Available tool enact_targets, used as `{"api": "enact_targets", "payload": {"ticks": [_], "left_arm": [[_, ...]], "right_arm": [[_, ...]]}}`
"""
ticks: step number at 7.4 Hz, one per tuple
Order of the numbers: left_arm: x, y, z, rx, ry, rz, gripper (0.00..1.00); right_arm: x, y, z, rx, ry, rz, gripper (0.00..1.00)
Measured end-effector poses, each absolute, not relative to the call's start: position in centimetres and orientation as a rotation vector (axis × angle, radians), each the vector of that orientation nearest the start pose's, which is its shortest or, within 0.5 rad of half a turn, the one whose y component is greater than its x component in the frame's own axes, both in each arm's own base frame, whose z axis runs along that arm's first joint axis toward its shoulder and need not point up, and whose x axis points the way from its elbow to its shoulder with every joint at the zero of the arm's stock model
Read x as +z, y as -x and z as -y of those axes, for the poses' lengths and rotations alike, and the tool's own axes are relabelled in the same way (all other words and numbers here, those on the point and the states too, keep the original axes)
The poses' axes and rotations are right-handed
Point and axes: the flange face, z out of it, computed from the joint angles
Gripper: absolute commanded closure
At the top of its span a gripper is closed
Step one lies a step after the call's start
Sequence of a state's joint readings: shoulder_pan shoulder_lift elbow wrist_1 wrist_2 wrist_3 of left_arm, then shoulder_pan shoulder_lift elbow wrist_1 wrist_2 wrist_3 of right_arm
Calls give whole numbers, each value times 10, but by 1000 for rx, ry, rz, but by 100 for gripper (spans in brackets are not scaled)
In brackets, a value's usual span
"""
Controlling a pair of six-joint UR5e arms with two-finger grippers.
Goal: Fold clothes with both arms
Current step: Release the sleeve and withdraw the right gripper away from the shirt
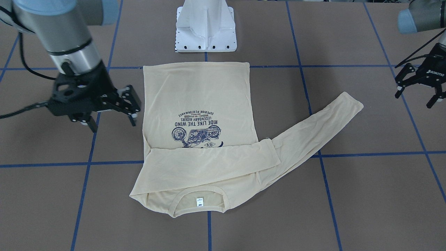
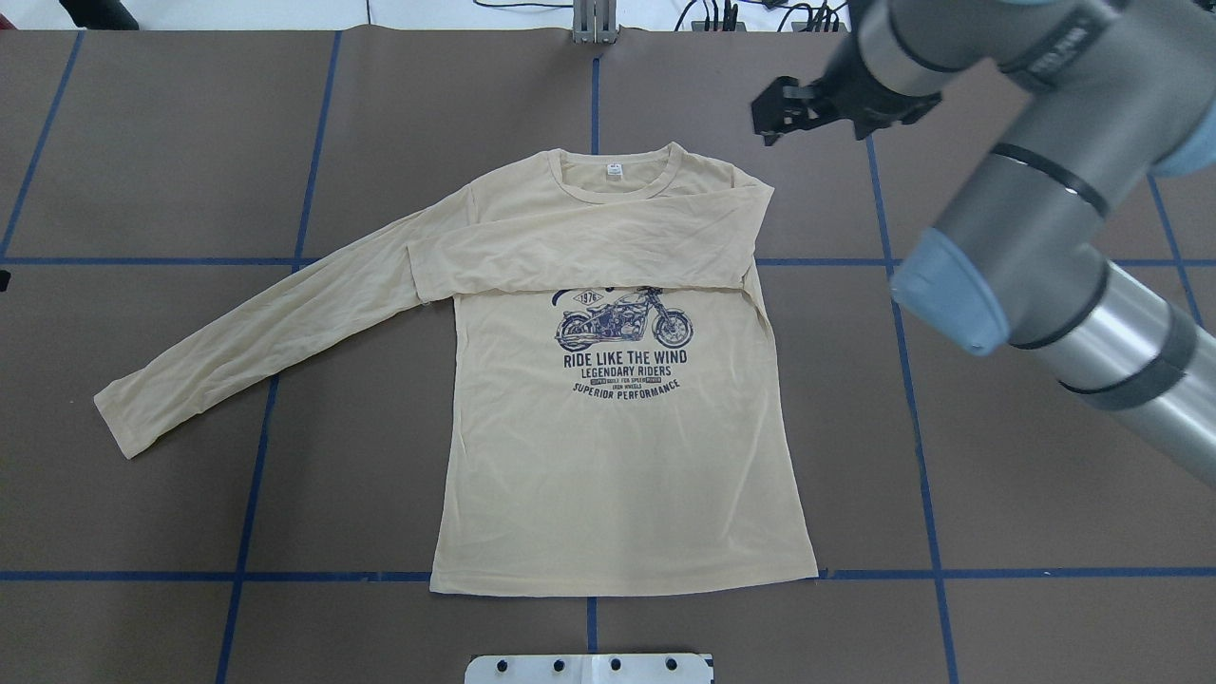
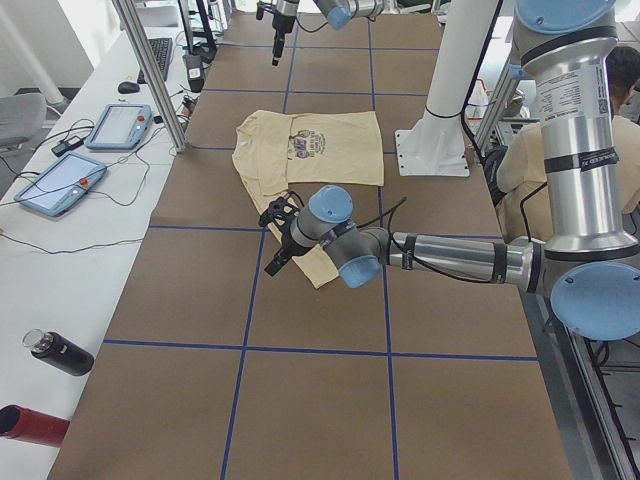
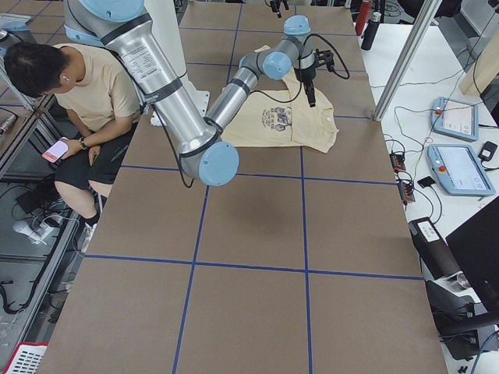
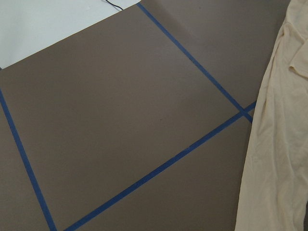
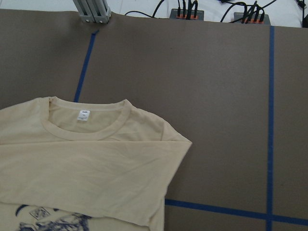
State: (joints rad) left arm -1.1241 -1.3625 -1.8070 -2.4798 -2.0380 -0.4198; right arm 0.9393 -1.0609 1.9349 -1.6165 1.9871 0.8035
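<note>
Roughly centred on the counter [image 2: 142,142], the shirt [image 2: 617,456] lies flat with its print up. Its hem sits along a blue tape line [image 2: 950,573] just ahead of the white pedestal [image 1: 205,28]. One sleeve [image 2: 589,252] is folded across the chest, its cuff reaching the opposite side. The outstretched sleeve [image 2: 256,332] runs out toward the robot's left. Bare counter surrounds the shirt on every side, widest past the left and right edges.

The front-facing view shows both end effectors, while the overhead view shows only the right one clearly. The right wrist view alone shows the white neck label [image 6: 84,115] up close. The left wrist view catches only a strip of cloth at its edge.

The right end effector [image 1: 113,122] hangs just beside the shirt's side edge, spread wide and holding nothing. The left end effector [image 1: 414,97] is also spread and empty, well apart from the outstretched cuff.
</note>
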Motion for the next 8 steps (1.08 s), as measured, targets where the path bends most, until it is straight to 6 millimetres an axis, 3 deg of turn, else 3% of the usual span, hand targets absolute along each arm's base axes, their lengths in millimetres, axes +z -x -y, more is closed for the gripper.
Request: {"api": "enact_targets", "payload": {"ticks": [2,4,5,6,8], "left_arm": [[546,-151,419,146,-589,-811,5],[567,-178,410,90,-535,-837,17],[585,-186,406,76,-527,-838,31],[601,-190,403,62,-523,-843,45],[612,-206,393,2,-471,-886,44]], "right_arm": [[304,187,500,-91,-346,791,1],[381,127,468,-111,-346,804,1],[402,109,454,-111,-355,827,1],[411,101,447,-111,-358,844,1],[414,98,443,-110,-360,856,1]]}}
